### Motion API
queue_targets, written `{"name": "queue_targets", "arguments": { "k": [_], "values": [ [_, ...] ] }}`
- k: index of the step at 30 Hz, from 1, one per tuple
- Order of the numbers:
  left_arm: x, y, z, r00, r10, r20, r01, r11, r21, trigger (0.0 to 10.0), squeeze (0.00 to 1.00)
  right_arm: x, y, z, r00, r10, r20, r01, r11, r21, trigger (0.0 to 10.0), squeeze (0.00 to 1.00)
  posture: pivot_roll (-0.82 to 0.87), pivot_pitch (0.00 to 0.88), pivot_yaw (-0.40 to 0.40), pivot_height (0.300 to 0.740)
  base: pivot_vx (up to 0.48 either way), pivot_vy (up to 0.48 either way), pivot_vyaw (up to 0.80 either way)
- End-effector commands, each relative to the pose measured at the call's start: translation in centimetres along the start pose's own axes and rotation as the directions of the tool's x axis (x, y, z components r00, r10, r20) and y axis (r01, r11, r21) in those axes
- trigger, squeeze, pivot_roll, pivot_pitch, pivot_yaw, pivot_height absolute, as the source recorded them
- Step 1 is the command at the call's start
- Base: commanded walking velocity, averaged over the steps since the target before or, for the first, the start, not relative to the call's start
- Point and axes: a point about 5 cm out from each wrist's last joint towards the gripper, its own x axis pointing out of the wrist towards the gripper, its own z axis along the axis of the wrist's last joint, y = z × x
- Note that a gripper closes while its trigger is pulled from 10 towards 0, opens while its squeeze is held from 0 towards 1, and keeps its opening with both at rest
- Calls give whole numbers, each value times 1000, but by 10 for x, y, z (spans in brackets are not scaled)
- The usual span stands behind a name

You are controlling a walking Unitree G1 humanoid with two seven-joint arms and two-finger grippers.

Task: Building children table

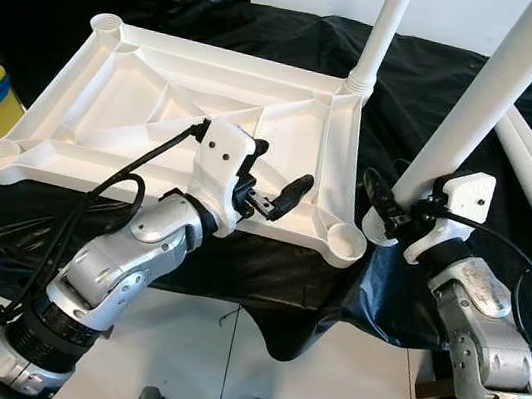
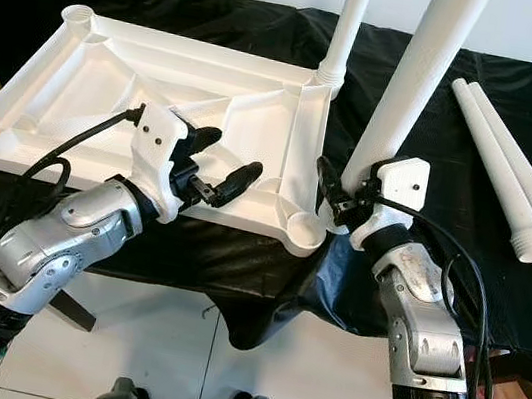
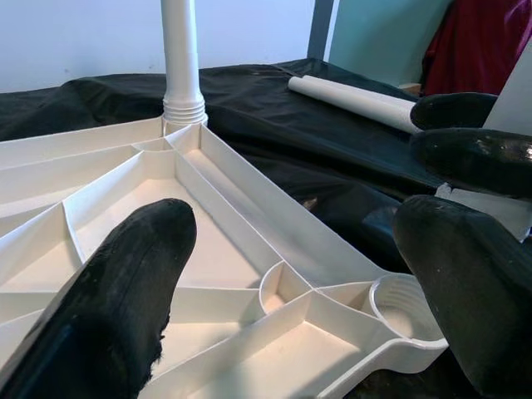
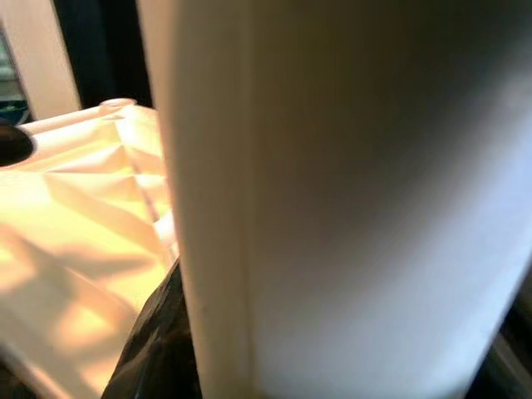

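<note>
Clamping the loose white leg [image 1: 484,102] near its threaded foot, the right jaws [image 1: 398,212] should stand it upright over the empty socket [image 1: 346,238] at the upturned tabletop's [image 1: 132,87] near-right corner on the counter [image 1: 449,67], while the left jaws [image 1: 272,195], spread apart, hover near that corner.

Your held white plastic table leg [image 1: 484,102] ran off the top edge | the upright screwed-in white leg [image 1: 381,36] was cut off there too | one of your right gripper [image 2: 348,194] fingertips was hidden behind the held leg | right wrist view was blurred, close against the tube.
</note>
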Motion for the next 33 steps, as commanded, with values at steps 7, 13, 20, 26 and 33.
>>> {"name": "queue_targets", "arguments": {
  "k": [7,13,20,26,33],
  "values": [
    [2,-25,7,919,-395,5,394,918,48,10000,0,0,1,2,995,98,-11,-98,995,12,10000,0,13,166,-82,740,0,0,0],
    [9,-34,17,867,-498,21,495,866,75,10000,0,3,13,-1,961,271,-52,-270,963,28,10000,0,27,174,-93,740,0,0,0],
    [7,-41,29,791,-610,46,606,792,65,10000,0,4,15,-4,944,323,-73,-320,946,43,10000,0,38,167,-105,740,0,0,0],
    [-2,-45,42,664,-746,44,743,665,76,10000,0,4,15,-8,925,368,-93,-363,929,65,10000,0,29,159,-103,740,0,0,0],
    [-5,-48,51,525,-851,15,847,525,80,10000,0,1,12,-13,902,413,-123,-403,910,102,10000,0,23,150,-101,740,0,0,0]
  ]
}}
